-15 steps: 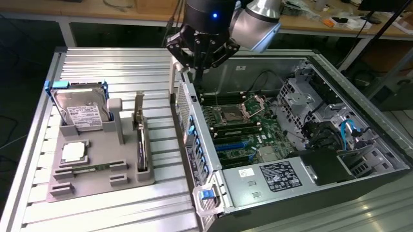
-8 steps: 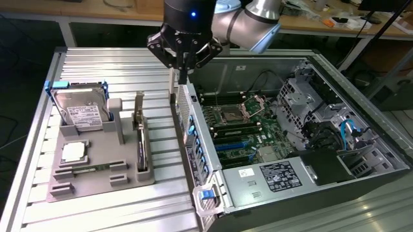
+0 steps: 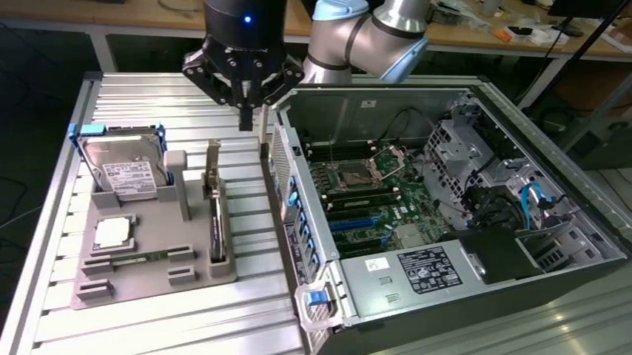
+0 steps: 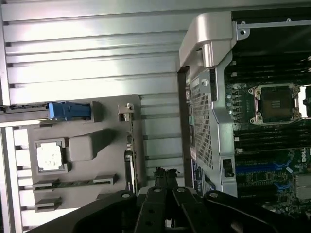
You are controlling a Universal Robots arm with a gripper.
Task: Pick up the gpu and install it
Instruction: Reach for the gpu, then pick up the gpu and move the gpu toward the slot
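Gripper [image 3: 245, 118], jaws together and empty, poised above table [image 3: 148, 96] near gpu [image 3: 214, 214] standing on edge in grey tray [image 3: 148, 285], beside open computer case [image 3: 375, 103].

A robotics lab or workshop: a ribbed aluminium surface [image 3: 197, 325] carries an opened computer case [image 3: 375, 297] and a grey parts fixture [image 3: 138, 279], a robot arm [image 3: 365, 44] above, cluttered wooden benches [image 3: 138, 13] behind.

Our tool [image 3: 245, 126] hangs at about eleven o'clock in the exterior view, pointing straight down, its dark fingers [image 3: 243, 103] pressed together into one narrow tip. Above it sits our black wrist housing with a small blue light. Our silver arm [image 3: 368, 43] bends away from there toward one o'clock.
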